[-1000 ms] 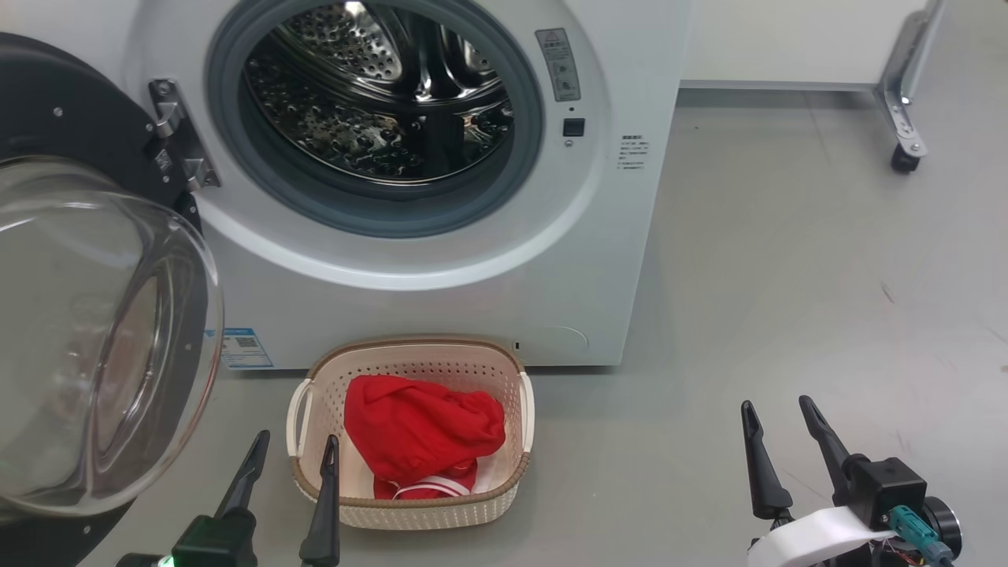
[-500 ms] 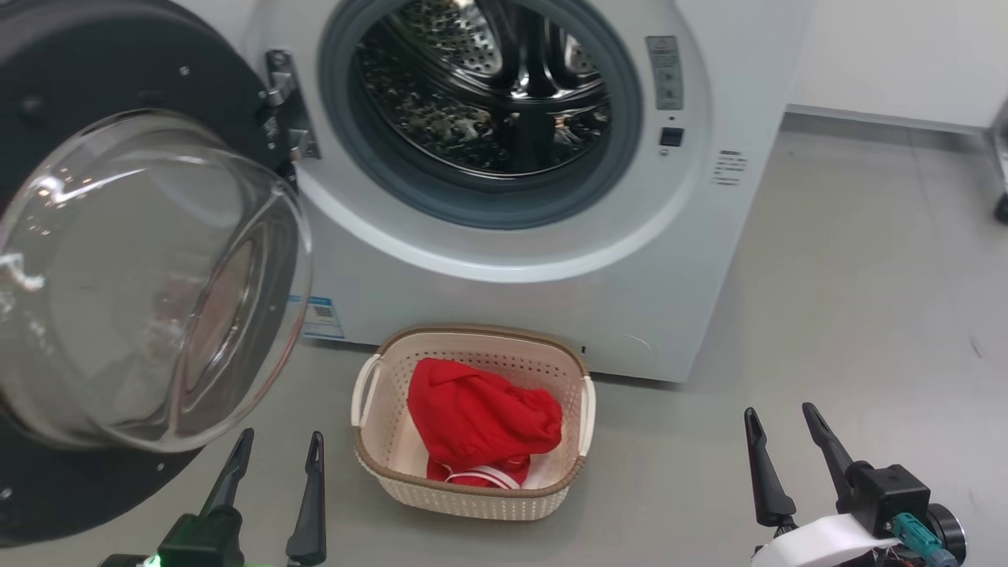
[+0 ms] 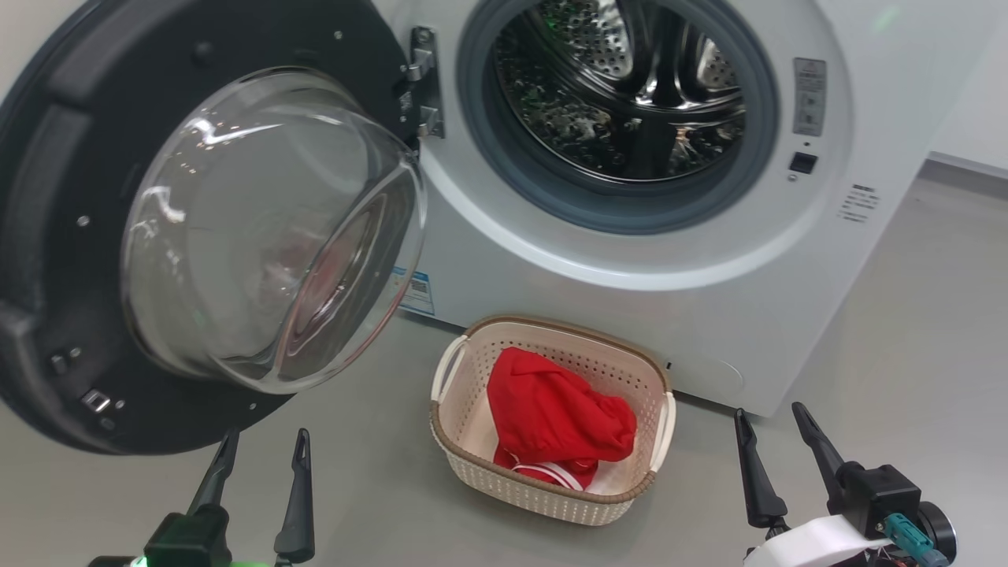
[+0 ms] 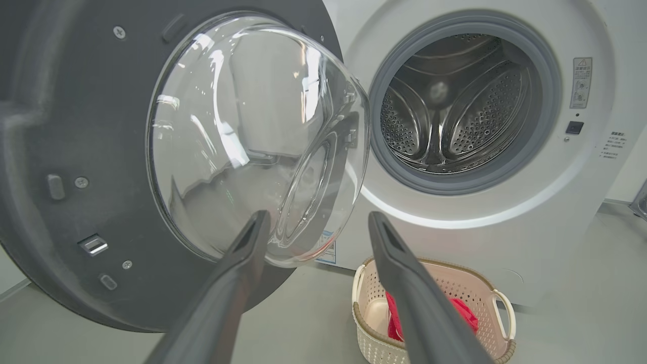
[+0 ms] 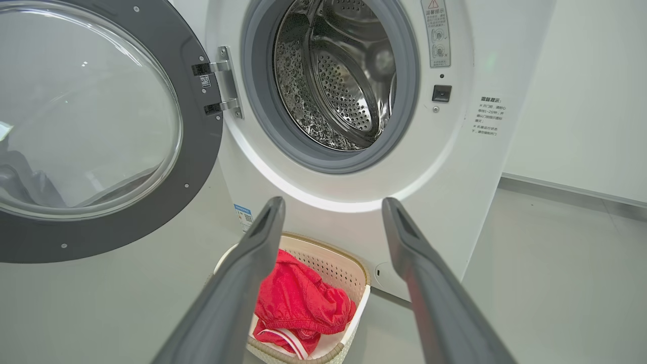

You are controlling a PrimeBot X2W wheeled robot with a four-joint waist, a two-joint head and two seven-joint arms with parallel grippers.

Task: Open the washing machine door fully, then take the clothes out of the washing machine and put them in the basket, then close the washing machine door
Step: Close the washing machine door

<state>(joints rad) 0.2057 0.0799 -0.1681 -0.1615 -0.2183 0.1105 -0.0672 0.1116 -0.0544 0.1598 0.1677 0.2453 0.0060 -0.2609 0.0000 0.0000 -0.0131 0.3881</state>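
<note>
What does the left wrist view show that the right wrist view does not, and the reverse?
Left wrist view: the open left hand and the metal latch on the washing machine door. Right wrist view: the open right hand and the white stripe trim on the clothes. Both: the door open, the washing machine, the clothes in the basket.

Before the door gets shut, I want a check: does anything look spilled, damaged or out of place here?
Nothing stands out. The red clothes lie inside the basket, which stands upright on the floor before the washing machine. The door hangs open and the drum looks empty.
</note>
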